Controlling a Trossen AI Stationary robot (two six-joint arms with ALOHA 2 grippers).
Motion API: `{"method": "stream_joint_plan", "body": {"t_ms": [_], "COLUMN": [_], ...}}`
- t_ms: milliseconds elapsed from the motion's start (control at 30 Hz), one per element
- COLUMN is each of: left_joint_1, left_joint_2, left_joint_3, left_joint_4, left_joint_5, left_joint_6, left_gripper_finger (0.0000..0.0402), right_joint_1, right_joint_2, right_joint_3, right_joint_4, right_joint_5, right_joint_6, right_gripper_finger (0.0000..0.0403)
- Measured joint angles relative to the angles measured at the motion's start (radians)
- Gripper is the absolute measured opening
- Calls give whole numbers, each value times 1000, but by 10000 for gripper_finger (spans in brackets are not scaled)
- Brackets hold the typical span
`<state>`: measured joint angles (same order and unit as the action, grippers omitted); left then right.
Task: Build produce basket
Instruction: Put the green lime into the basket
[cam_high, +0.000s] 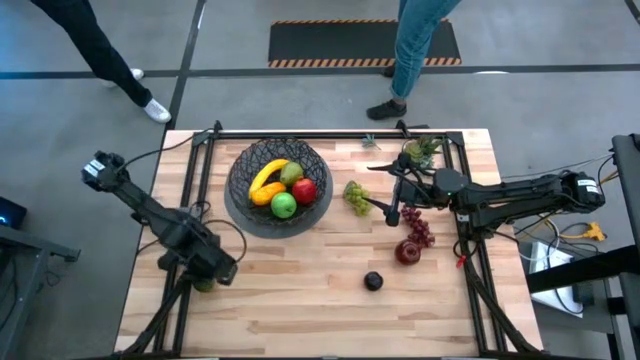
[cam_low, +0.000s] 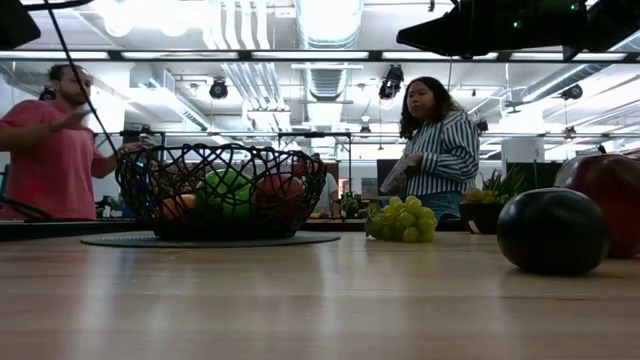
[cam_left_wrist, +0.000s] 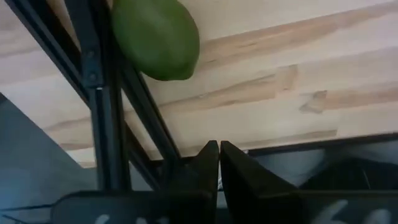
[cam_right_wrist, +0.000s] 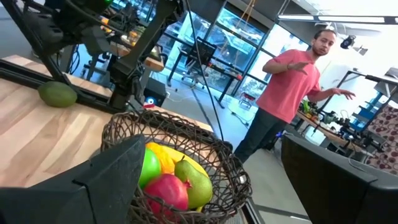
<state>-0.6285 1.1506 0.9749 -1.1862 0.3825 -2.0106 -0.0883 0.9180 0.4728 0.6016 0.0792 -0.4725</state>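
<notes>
The black wire basket (cam_high: 277, 185) stands far left of centre and holds a banana, a pear, a red apple, a green apple and an orange piece. Green grapes (cam_high: 357, 195), dark red grapes (cam_high: 418, 228), a red apple (cam_high: 407, 251) and a small black fruit (cam_high: 373, 282) lie on the table. A green avocado (cam_left_wrist: 155, 37) lies by the left frame rail. My left gripper (cam_high: 215, 268) hangs shut well above the table, to one side of the avocado without touching it. My right gripper (cam_high: 392, 192) stands open and raised right of the basket, pointing at the basket (cam_right_wrist: 180, 174).
A small potted plant (cam_high: 420, 152) stands at the far right of the table. Black frame rails (cam_high: 200, 170) run along the table's left, right and far sides. Two people stand beyond the far edge (cam_low: 60, 140) (cam_low: 440, 140). Bare wood lies near the front edge.
</notes>
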Motion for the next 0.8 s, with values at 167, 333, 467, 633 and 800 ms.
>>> {"method": "stream_joint_plan", "body": {"t_ms": [167, 333, 467, 633, 800], "left_joint_1": [-51, -74, -76, -76, -76], "left_joint_2": [47, 61, 58, 66, 101], "left_joint_3": [0, -1, -18, -54, -76], "left_joint_4": [5, 8, 6, 0, 1], "left_joint_5": [36, 35, -33, -55, -32], "left_joint_6": [-79, -81, -76, -76, -78], "left_gripper_finger": [0, 4, 36, 115, 208], "right_joint_1": [0, 0, 0, -1, -4], "right_joint_2": [0, 0, 0, 1, 1], "right_joint_3": [0, 0, 0, 0, 0], "right_joint_4": [-5, -9, -11, -14, -14], "right_joint_5": [0, 0, 0, 0, 0], "right_joint_6": [-4, -18, -18, -21, -23], "right_gripper_finger": [359, 359, 359, 359, 359]}}
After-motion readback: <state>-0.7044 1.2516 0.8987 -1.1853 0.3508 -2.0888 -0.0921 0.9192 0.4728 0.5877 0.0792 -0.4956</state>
